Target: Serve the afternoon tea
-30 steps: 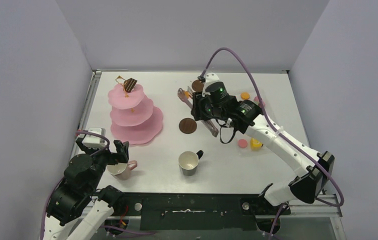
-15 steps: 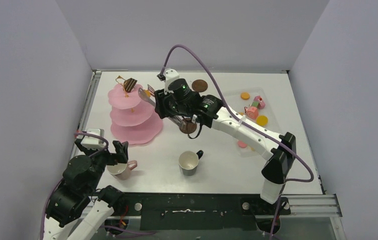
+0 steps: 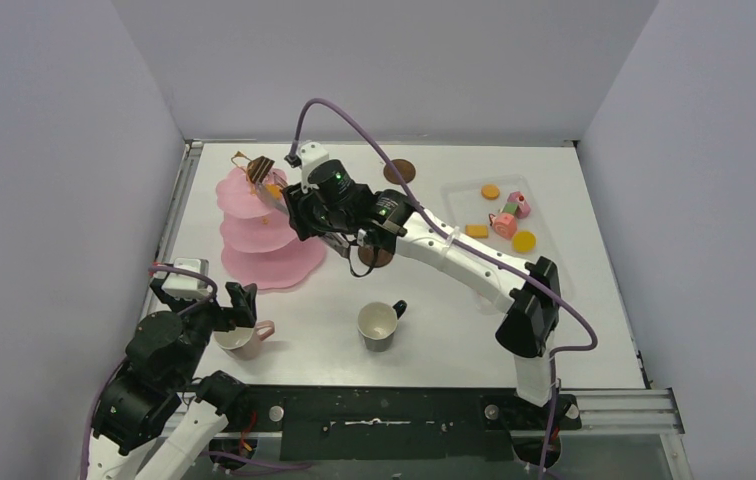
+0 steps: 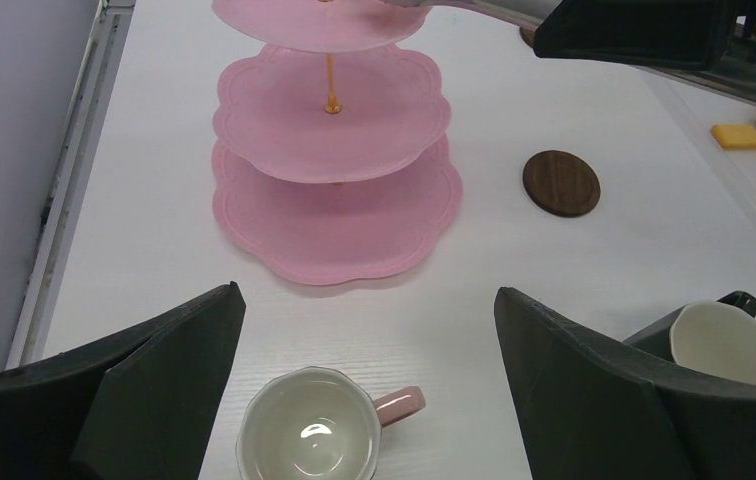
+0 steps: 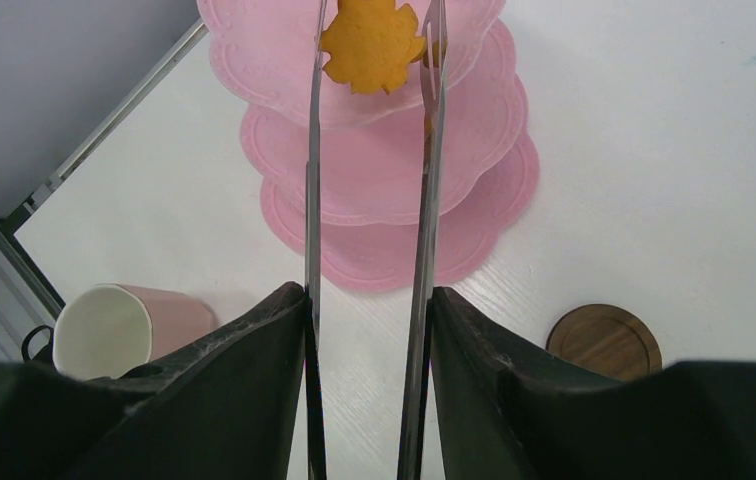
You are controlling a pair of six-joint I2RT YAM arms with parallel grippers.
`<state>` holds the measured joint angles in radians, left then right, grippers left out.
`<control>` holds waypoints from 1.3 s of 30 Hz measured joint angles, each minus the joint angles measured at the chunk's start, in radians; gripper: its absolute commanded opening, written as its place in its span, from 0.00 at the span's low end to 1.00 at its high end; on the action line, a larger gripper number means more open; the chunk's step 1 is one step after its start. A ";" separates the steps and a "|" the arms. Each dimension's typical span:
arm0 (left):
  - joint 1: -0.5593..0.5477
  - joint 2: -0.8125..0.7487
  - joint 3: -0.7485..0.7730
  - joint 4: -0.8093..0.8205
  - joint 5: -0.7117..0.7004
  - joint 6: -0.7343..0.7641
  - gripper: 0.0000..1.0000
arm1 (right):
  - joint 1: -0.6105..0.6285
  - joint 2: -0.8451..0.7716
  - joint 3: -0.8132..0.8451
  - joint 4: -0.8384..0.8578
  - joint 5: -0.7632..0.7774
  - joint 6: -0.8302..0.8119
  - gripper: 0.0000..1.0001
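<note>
right jaws clamped on tongs [image 5: 312, 200], orange cookie [image 5: 372, 45] over the stand [image 4: 334, 230]; left jaws wide.
right arm reaches across to the stand at the left of the tabletop [image 3: 434, 320]; tong tips pinch the cookie above the top tier, contact with the tier cannot be told. a brown cake piece [image 3: 262, 165] sits on that tier; the middle and bottom tiers look bare. left jaws hang open over the pink mug [image 4: 306, 435], not touching it, near the front left. black mug [image 3: 378, 326] stands upright at front centre. one coaster [image 4: 561, 183] lies just right of the stand, the other coaster [image 3: 400, 171] near the far edge. remaining pastries [image 3: 502, 220] lie in the tray [image 3: 459, 210] at the far right.
</note>
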<state>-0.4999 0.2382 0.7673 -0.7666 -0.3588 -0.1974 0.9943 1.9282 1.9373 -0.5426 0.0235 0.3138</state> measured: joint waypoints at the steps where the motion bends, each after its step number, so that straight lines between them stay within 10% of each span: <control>1: 0.000 0.000 0.000 0.000 0.000 0.000 0.96 | 0.001 0.002 0.007 -0.007 0.002 -0.004 0.47; 21: 0.000 0.000 0.000 0.000 0.000 0.000 0.96 | 0.000 0.039 0.082 -0.085 0.053 -0.038 0.51; 39: 0.000 0.001 -0.001 0.000 0.017 0.000 0.96 | -0.073 -0.436 -0.346 -0.174 0.191 0.000 0.51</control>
<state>-0.4999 0.2390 0.7662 -0.7662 -0.3416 -0.1974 0.9211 1.4921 1.5917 -0.7170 0.2146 0.3138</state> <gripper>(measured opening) 0.962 0.513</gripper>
